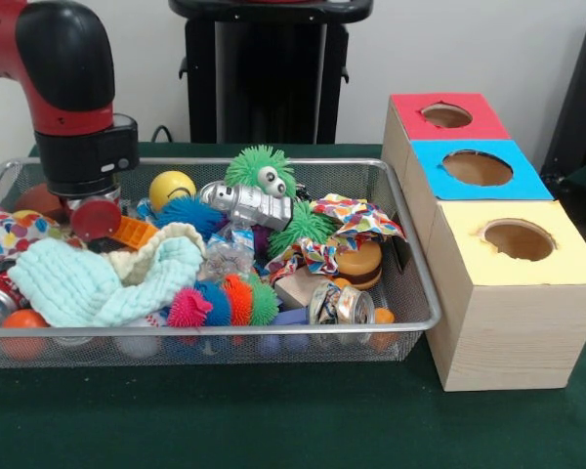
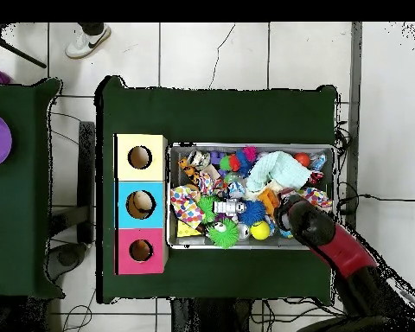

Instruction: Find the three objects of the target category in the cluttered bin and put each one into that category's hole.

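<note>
Hanging low over one end of the wire bin [image 1: 410,264], the red and black arm [image 1: 63,78] is pressing its gripper [image 1: 96,217] down among the toys beside an orange block [image 1: 137,232]; I cannot tell how it is set, since the wrist is hiding it in both views. Nothing is marking which category is wanted, so the targets are sitting somewhere in that heap. The spiky green ball [image 1: 259,168] and the pale blue cloth [image 1: 107,278] are looking soft and light and likely to snag neighbours; the yellow ball [image 1: 171,187] and silver robot toy [image 1: 246,203] are looking hard, smooth and likely to slip, best pinched across their middles. Looking from above, something is already lying in the blue box's hole [image 2: 140,204], which the front view is not showing. Looking from the front, the pile's depth is showing instead.
</note>
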`<state>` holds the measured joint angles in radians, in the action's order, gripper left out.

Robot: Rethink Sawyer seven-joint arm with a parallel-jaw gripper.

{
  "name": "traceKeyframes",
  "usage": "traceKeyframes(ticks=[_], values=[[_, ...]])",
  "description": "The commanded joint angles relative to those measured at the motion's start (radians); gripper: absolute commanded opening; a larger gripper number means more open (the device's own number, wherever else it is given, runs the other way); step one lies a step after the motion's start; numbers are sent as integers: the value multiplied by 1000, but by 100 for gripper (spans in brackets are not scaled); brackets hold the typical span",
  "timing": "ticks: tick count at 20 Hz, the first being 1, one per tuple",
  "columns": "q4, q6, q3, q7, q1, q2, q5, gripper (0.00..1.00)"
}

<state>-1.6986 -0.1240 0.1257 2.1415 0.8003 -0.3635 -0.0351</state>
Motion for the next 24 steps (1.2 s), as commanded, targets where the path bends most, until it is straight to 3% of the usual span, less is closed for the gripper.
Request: traceKeyframes(ticks=[1, 13, 24], values=[[129, -11, 15, -3, 18, 90, -54, 0], [99, -48, 22, 0, 26, 41, -59, 0], [-25, -202, -20, 6, -6, -206, -45, 0]])
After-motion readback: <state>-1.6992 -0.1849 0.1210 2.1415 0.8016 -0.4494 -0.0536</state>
